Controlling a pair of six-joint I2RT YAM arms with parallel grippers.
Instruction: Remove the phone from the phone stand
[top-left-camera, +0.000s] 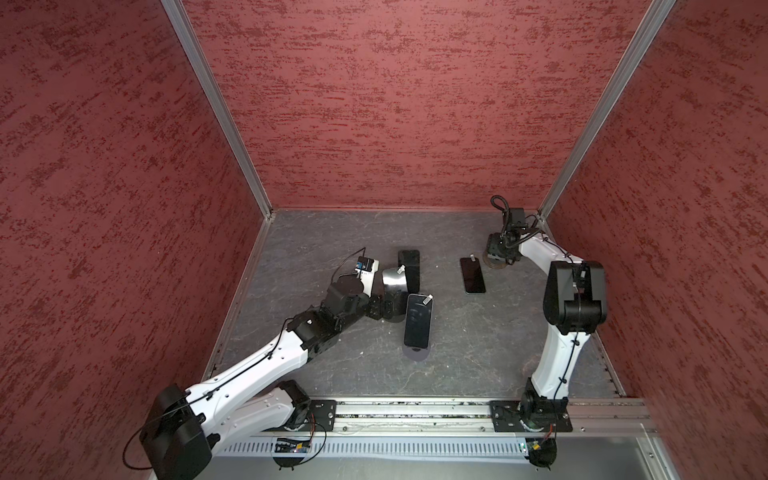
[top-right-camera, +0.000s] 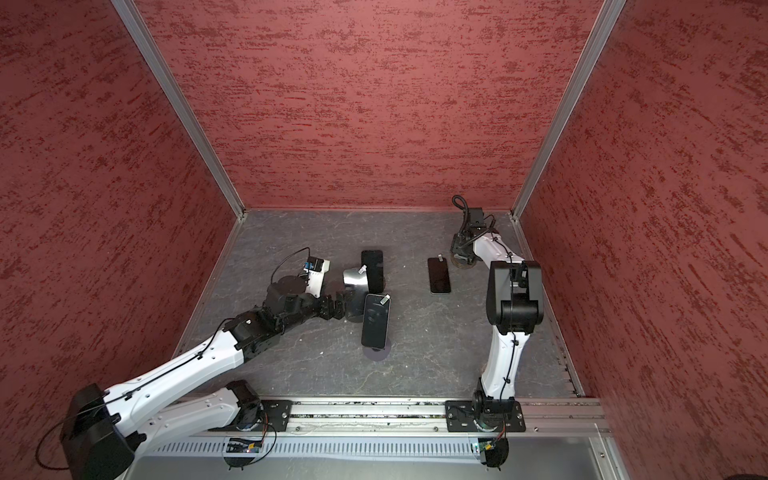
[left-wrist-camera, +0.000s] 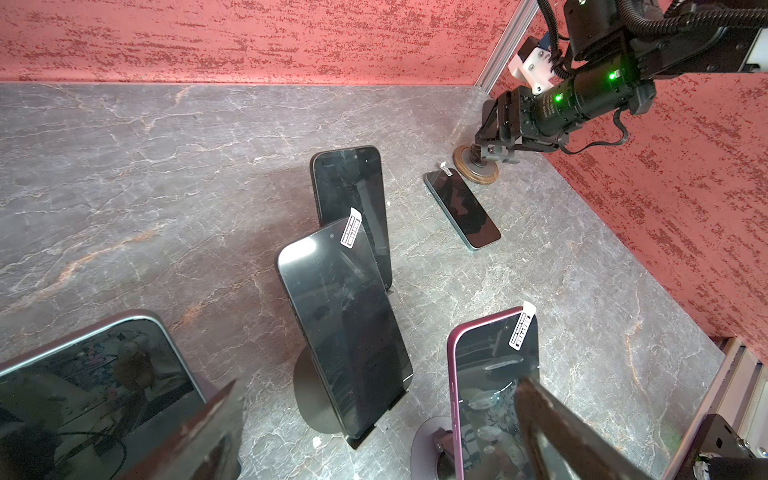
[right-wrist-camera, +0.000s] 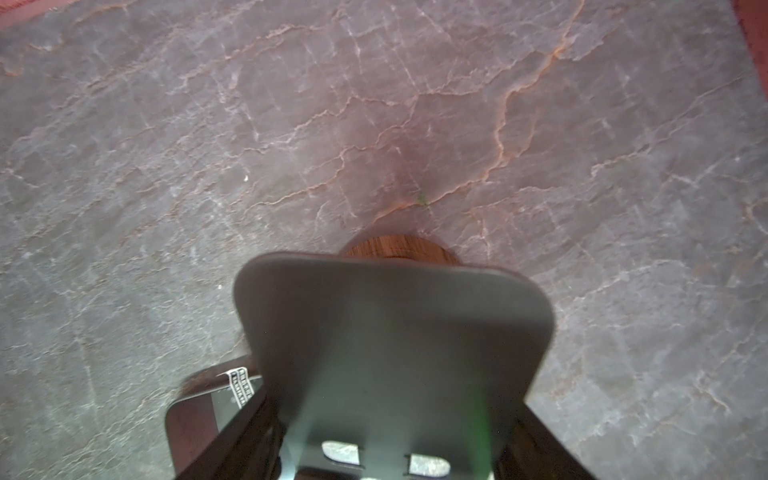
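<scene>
Several dark phones lean on phone stands mid-table: a back one, a middle one, a purple-edged one on a round base, and a green-edged one seen only in the left wrist view. My left gripper is open and holds nothing, its fingers either side of the gap between the green-edged and purple phones. My right gripper is shut on the grey plate of a wooden-based stand. No phone rests on that stand.
One phone lies flat on the marble table beside the wooden-based stand. Red walls enclose the table on three sides; the right wall is close to my right arm. A metal rail runs along the front.
</scene>
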